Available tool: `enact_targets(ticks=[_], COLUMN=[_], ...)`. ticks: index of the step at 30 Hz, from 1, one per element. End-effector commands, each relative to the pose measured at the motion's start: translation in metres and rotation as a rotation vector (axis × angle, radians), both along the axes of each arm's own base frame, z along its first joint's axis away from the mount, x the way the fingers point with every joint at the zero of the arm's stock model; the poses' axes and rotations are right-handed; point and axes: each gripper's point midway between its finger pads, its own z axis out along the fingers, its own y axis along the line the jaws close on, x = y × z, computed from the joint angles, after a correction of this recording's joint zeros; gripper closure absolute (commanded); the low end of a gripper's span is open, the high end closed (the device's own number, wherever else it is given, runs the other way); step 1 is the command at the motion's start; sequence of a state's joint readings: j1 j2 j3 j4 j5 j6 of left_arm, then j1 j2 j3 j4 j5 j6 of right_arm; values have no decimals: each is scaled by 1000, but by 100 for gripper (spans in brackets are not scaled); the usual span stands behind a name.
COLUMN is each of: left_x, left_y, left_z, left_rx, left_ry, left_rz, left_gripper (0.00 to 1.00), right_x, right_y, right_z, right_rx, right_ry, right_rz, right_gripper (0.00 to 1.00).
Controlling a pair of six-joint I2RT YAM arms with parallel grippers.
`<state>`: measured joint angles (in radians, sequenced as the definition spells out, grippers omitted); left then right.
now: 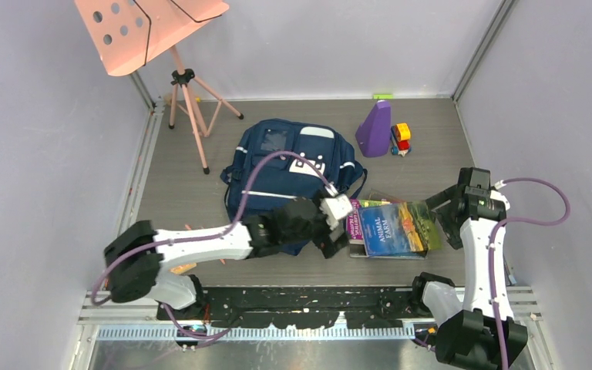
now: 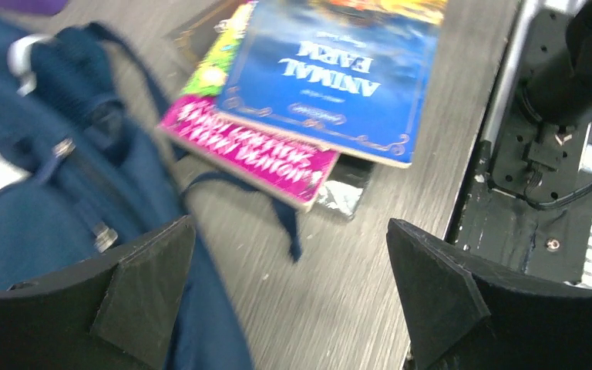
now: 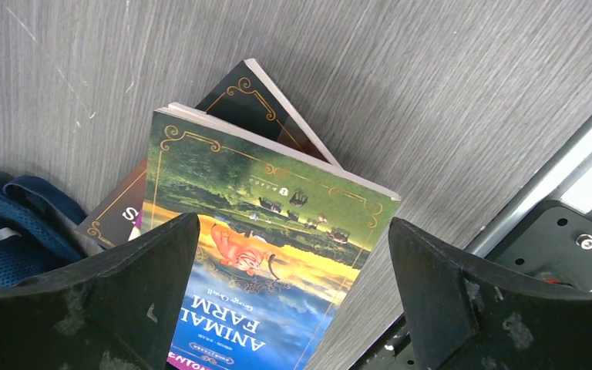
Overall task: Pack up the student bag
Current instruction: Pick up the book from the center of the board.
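The left gripper shows its two black fingers spread wide at the bottom of its wrist view, with nothing caught between them. Through the gap lie only bare grey table and a loose blue strap. Its left finger hangs over the navy fabric of the student bag, and its right finger sits toward the black mounting rail at the table's near edge. The right gripper is likewise released, its jaws standing well apart above the cover of the Animal Farm book and clasping nothing. That book tops a small stack: under it a magenta book sticks out toward the bag, and below both a dark book with gold scrollwork pokes out at an angle on the far side. The stack lies on the table between the two grippers, just beside the bag's right edge, and the strap trails close to the magenta book's corner. The bag itself lies flat at the middle of the table, with its front pockets, white patch and reflective stripes facing up, and the left arm reaches across its near side. Farther back to the right, a purple wedge-shaped object stands with a small red and yellow toy just beside it. At the far left, a pink music stand rises on its tripod.
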<state>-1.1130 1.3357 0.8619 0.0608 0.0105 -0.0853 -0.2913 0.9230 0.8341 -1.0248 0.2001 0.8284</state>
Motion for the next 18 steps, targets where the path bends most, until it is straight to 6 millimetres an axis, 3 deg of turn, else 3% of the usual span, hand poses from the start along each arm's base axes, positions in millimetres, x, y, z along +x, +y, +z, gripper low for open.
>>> enact_targets(ticks=[1,9,15,18], left_x=[-6,-38,-32,-28], left_y=[-65,-117,-135,-139], left_z=[25,-33,-60,-64], left_rx=[-118,-50,35,64], left_ry=[-289,-379,-459,-501], left_rz=[-139,-265,-240,-209], left_gripper=[1,1,2,1], right_x=[11,27,37,40], right_y=[2,7,16,20], right_z=[15,33,41,40], right_rx=[9,28,65,85], right_ry=[-95,-185,-238,-250], right_rz=[-11,25,69,90], right_gripper=[0,0,0,0])
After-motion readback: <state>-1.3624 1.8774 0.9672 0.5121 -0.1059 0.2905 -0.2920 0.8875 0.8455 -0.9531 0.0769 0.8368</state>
